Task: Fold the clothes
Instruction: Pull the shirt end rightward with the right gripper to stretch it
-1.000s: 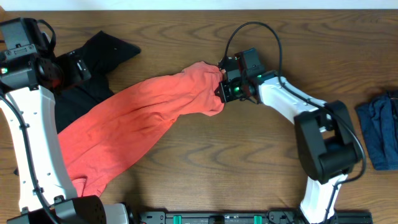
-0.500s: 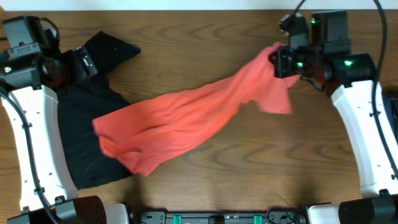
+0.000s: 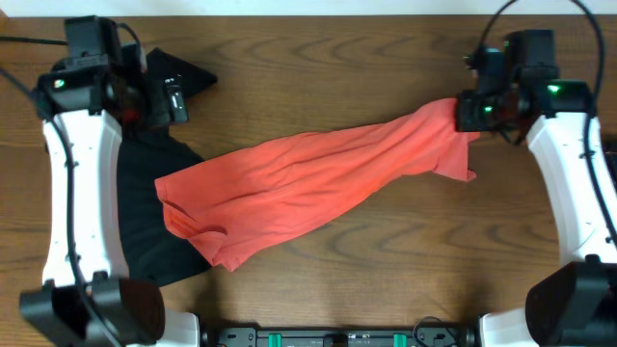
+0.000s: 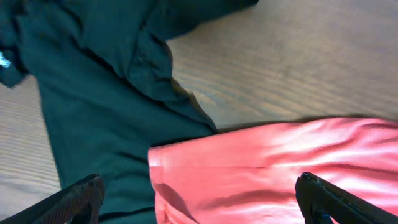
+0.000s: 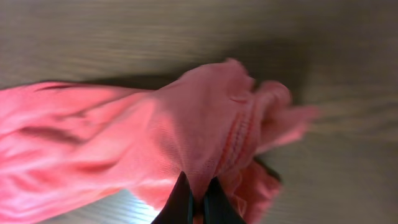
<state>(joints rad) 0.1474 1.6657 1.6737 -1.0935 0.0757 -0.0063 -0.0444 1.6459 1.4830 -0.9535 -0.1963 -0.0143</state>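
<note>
**Red shirt pinched in my right hand, left hand wide and empty**

My right gripper [image 3: 469, 114] is clamped tight on one bunched end of the red shirt [image 3: 308, 183]; in the right wrist view the fingertips [image 5: 198, 200] meet with a fold of red shirt [image 5: 124, 137] nipped between them and the cloth gathered in a knot just ahead of the hand; a short flap hangs just below the grip; from that hand the shirt runs away in a long, wrinkled band across the table [image 3: 386, 280] toward my other hand, its far end lying partly on the black shirt.

My left gripper [image 3: 162, 96] stands wide, nothing between the fingers; it hovers over the black shirt [image 3: 145, 226]; in the left wrist view both fingers [image 4: 81, 199] frame the scene, the black shirt [image 4: 93, 106] spread under and ahead of the hand, the red shirt's [image 4: 280, 168] edge directly below the gap and overlapping the black cloth; bare table [image 4: 298, 56] lies beyond.
</note>
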